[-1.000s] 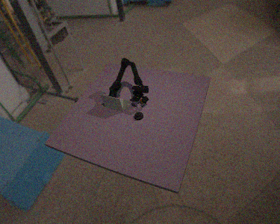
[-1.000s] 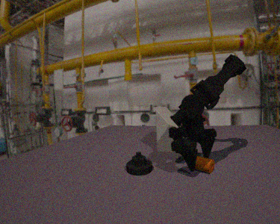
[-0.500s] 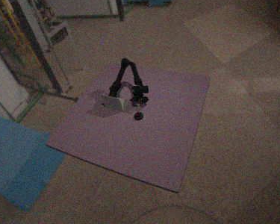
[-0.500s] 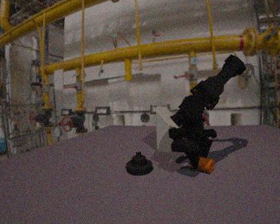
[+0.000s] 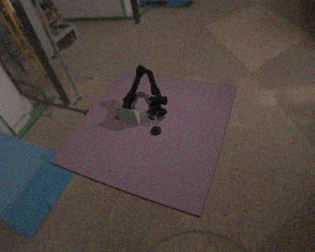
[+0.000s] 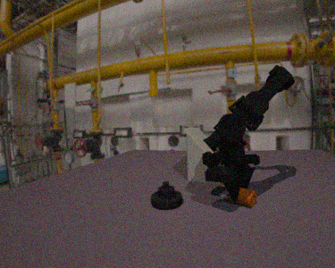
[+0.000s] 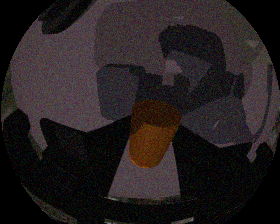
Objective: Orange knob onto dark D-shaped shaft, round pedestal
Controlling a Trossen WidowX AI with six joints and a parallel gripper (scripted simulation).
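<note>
One orange knob (image 6: 247, 197) (image 7: 152, 135) lies on its side at the mat (image 5: 170, 164) (image 6: 100, 232) (image 7: 55, 65), pinched between the two dark fingers of the gripper (image 5: 158, 114) (image 6: 236, 196) (image 7: 153, 123). Seen from the wrist, a finger meets it on the left and another on the right, with part of its round body showing below the pinch, toward the near edge of the view. From the exterior side, the knob pokes out to the right of the fingertips; whether it touches the mat is hard to tell

The round pedestal (image 5: 155, 130) (image 6: 166, 201) (image 7: 65, 12) stands apart from the knob, to the left in the exterior view, its dark shaft (image 6: 165, 186) upright and bare. The wrist view has the pedestal at the far left

Behind, to the far right in the exterior view, a yellow pipe (image 6: 221, 54) carries a reddish band (image 6: 289, 49); any lettering on the pipework is too blurred to read
</note>
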